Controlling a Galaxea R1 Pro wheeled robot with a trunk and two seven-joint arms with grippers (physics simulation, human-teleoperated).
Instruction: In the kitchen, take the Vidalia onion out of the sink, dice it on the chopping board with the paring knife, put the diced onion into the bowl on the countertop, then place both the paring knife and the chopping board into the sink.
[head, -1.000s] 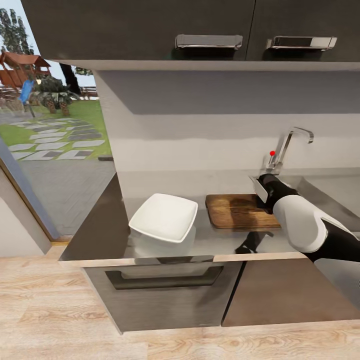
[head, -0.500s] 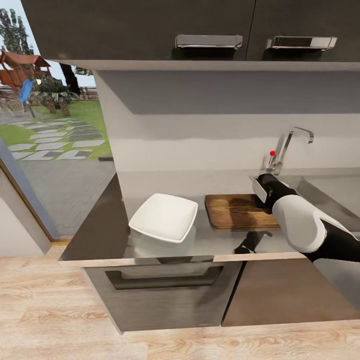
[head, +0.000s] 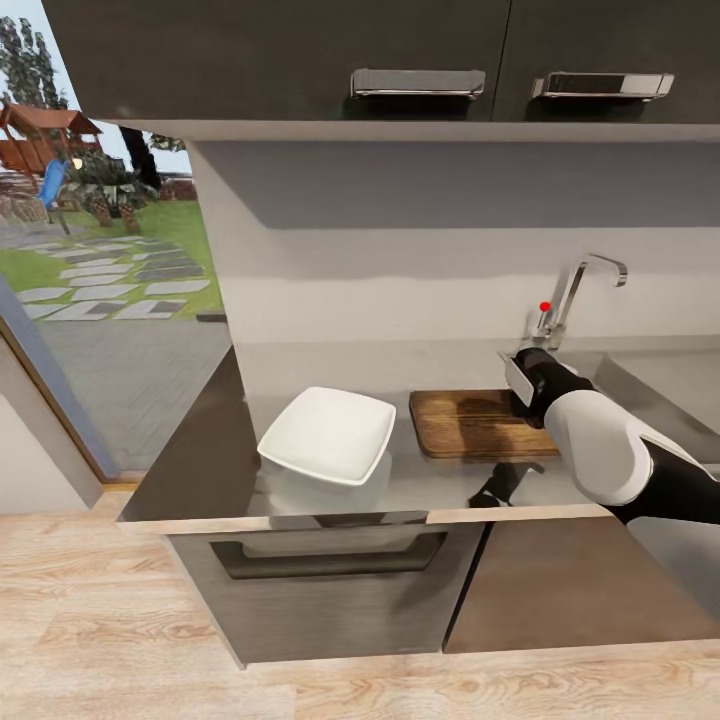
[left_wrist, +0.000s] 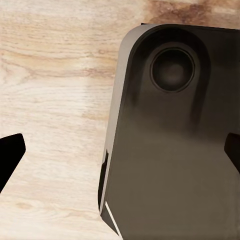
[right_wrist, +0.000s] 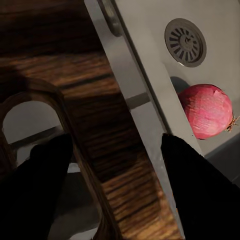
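The brown chopping board (head: 470, 422) lies on the grey countertop (head: 200, 450), right of the white square bowl (head: 328, 435). My right gripper (head: 524, 386) hangs open over the board's end beside the sink (head: 650, 385). In the right wrist view its dark fingers (right_wrist: 45, 190) stand wide apart over the board (right_wrist: 100, 115) near the handle slot. A pinkish-red onion (right_wrist: 206, 111) rests in the sink (right_wrist: 150, 20) beside the round drain (right_wrist: 186, 41). My left gripper (left_wrist: 120, 155) is open and points at the floor. The paring knife is not identifiable; a slim dark shape (head: 505, 483) shows in front of the board.
A chrome faucet (head: 572, 292) with a red knob stands behind the sink. Dark wall cabinets (head: 400, 60) hang overhead. A drawer handle (head: 330, 555) sits below the counter's front edge. A window to a garden is at the left.
The chopping board has shifted slightly left on the countertop and my right gripper has turned a little at the board's end. Since half a second ago nothing has moved.
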